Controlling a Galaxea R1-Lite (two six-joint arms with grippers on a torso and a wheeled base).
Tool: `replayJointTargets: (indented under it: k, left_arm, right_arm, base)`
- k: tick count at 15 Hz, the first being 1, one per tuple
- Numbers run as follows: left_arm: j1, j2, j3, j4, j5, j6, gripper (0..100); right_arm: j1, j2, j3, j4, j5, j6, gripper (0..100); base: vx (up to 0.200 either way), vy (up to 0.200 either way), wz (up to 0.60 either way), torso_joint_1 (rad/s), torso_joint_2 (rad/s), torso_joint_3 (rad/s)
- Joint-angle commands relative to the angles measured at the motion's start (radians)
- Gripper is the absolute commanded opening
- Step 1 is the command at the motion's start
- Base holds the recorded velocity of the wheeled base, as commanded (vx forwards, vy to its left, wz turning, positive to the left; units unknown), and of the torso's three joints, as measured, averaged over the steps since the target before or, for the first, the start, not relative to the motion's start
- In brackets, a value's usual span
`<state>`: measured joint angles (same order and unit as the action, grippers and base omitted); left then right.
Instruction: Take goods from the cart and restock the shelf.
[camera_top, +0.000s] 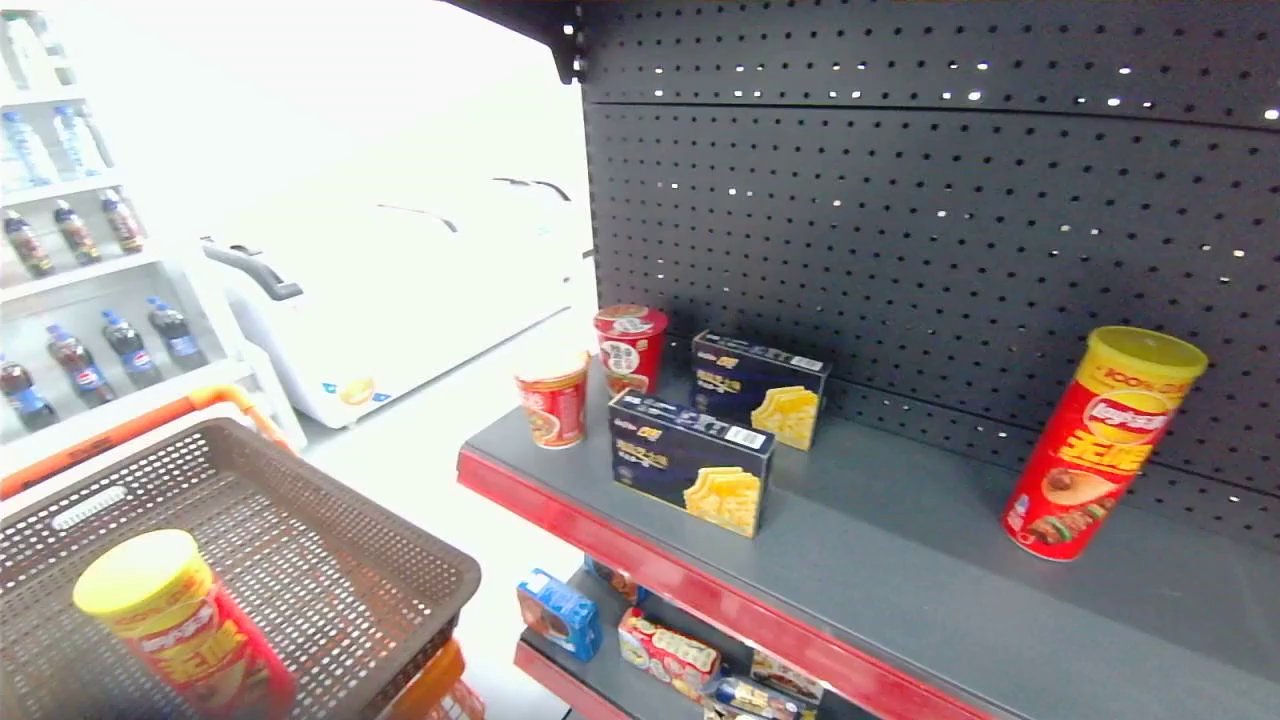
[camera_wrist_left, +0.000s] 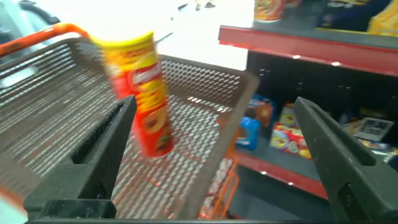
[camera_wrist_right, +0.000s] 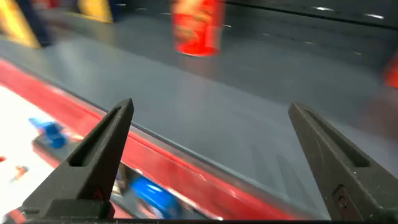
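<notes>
One chip can (camera_top: 180, 625) stands upright in the brown basket (camera_top: 300, 470) of the orange cart (camera_top: 150, 415), the only thing in it. It is just ahead of my left claw (camera_wrist_left: 214, 109), whose fingers are spread wide on nothing. A second chip can (camera_top: 1100, 445) stands on the grey shelf (camera_top: 900, 560), ahead of my right claw (camera_wrist_right: 211, 107), which is also spread apart and empty over the shelf's front edge. Off to that claw's left stand two dark boxes, the near box (camera_top: 690, 460) and the far box (camera_top: 760, 388). Beyond them are two noodle cups, an orange cup (camera_top: 553, 397) and a red cup (camera_top: 630, 347).
</notes>
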<state>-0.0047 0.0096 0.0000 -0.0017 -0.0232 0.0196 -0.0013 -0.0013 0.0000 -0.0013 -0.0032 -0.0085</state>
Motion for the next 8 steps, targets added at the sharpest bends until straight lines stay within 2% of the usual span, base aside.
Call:
replayJointTargets:
  k: [1, 5, 8]
  left_arm:
    - [0.000, 0.001, 0.000, 0.000, 0.000, 0.000, 100]
    - [0.000, 0.001, 0.000, 0.000, -0.001, 0.002, 100]
    - [0.000, 0.003, 0.000, 0.000, -0.004, 0.010, 100]
  right_arm:
    - [0.000, 0.001, 0.000, 0.000, 0.000, -0.001, 100]
    - [0.000, 0.001, 0.000, 0.001, 0.000, 0.004, 100]
    - [0.001, 0.001, 0.000, 0.001, 0.000, 0.004, 100]
  base:
    - [0.000, 0.000, 0.60, 0.007, 0.00, 0.002]
    - [0.000, 0.000, 0.60, 0.006, 0.00, -0.001]
    - [0.000, 0.000, 0.00, 0.000, 0.00, 0.000]
